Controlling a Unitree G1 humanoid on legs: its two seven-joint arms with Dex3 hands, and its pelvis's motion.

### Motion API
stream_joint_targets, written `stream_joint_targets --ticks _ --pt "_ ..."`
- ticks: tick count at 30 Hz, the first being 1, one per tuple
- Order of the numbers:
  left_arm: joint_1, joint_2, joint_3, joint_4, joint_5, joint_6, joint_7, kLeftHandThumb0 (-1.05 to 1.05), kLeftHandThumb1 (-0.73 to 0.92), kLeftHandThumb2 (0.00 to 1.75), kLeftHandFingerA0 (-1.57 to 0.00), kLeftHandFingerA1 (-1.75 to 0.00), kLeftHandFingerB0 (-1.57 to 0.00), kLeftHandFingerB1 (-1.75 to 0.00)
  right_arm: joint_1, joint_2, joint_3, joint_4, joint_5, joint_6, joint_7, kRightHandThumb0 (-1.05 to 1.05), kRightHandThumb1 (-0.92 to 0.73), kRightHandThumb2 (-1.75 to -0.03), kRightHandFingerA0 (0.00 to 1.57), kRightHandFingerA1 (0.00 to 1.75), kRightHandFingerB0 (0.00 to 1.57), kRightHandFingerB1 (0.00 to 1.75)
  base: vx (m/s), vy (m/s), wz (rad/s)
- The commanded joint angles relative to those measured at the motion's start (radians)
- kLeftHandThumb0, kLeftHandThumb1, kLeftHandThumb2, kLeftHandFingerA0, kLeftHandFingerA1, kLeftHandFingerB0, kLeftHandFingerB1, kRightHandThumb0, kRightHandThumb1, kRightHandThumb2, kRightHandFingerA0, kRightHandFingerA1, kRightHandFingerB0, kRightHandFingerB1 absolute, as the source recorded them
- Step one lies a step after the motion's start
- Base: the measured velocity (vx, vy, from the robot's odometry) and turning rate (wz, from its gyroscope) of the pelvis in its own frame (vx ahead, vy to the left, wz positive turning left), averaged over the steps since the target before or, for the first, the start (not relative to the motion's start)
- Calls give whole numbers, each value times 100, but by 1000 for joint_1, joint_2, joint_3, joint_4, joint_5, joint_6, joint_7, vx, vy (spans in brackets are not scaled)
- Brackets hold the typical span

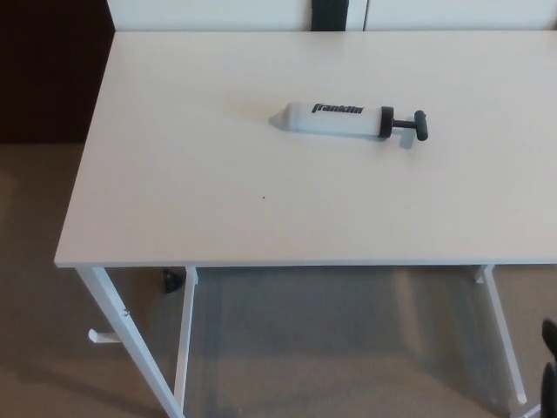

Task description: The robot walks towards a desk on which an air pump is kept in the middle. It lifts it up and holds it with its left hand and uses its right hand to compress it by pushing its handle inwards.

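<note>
The air pump (335, 120) lies on its side in the middle of the white desk (218, 218). Its white barrel carries black lettering, and its black T-handle (416, 125) points right, pulled slightly out. Only a dark sliver of my right hand (549, 374) shows at the bottom right corner, below the desk's front edge and far from the pump. My left hand is out of the picture.
The desk's white legs (130, 344) and a cross bar stand over beige carpet. A dark wall or cabinet (48, 70) borders the desk on the left. A small black object (171, 279) sits on the floor under the front left corner.
</note>
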Motion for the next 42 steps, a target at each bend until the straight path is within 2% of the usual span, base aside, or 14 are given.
stream_joint_targets --ticks 1,2,16,17,19,20,22,24,25,28,29,39,40,42 --pt "-30 80 131 298 -119 -179 17 -82 66 102 -38 -52 -26 -44 11 -200 -23 319 -84 -157 147 -86 -76 -109 6 28 6 21 0 0 0" --pt "-60 86 111 324 -78 -157 45 -79 81 65 -34 -37 -31 -33 8 -207 -20 329 -85 -141 148 -86 -76 -109 7 30 7 22 0 0 0" --pt "-271 109 4 460 -26 -73 78 -83 84 65 -20 -39 -16 -31 -22 -269 17 411 -94 -19 144 -91 -79 -112 6 21 7 20 0 0 0" --pt "-293 109 -1 485 -29 -69 81 -39 42 104 -1 -50 0 -49 -36 -270 16 413 -86 15 149 -87 -78 -112 1 21 4 21 0 0 0" --pt "-334 112 -9 531 -31 -50 89 -38 43 104 -1 -50 0 -49 -75 -271 17 437 -85 61 147 -87 -78 -113 2 22 5 21 0 0 0" --pt "-370 118 -17 572 -28 -32 101 -81 83 65 -19 -37 -14 -29 -118 -271 16 477 -91 83 138 -87 -77 -112 1 22 5 22 0 0 0" --pt "-409 129 -37 619 0 -24 133 -82 67 101 -23 -50 -10 -42 -167 -272 17 533 -100 97 128 -92 -80 -113 6 20 7 19 0 0 0" --pt "-443 141 -59 661 31 -22 166 -82 67 101 -23 -50 -10 -42 -210 -273 18 585 -109 104 121 -92 -80 -113 6 20 7 19 0 0 0" --pt "-478 143 -67 688 31 -1 168 -78 83 66 -24 -36 -17 -29 -250 -274 24 633 -123 107 110 -89 -77 -112 6 25 6 22 0 0 0" --pt "-623 145 -88 894 20 -25 186 -76 69 96 -18 -46 -15 -42 -350 -270 39 744 -151 117 85 -90 -76 -112 6 26 6 21 0 0 0" --pt "-645 145 -95 903 26 8 198 -71 83 65 -25 -34 -23 -30 -381 -268 42 777 -155 126 77 -92 -75 -112 7 25 7 21 0 0 0" --pt "-798 94 -86 1132 -20 6 298 -68 83 65 -31 -38 -27 -35 -555 -229 34 1003 -132 162 47 -92 -74 -112 7 23 7 20 0 0 0" --pt "-807 77 -83 1157 -24 3 332 -67 65 102 -35 -57 -17 -46 -586 -213 21 1045 -117 176 33 -90 -74 -110 6 25 6 20 0 0 0" --pt "-809 47 -72 1199 -37 0 381 -62 62 102 -37 -58 -18 -47 -633 -177 5 1123 -104 179 -6 -89 -75 -111 7 32 7 23 0 0 0"
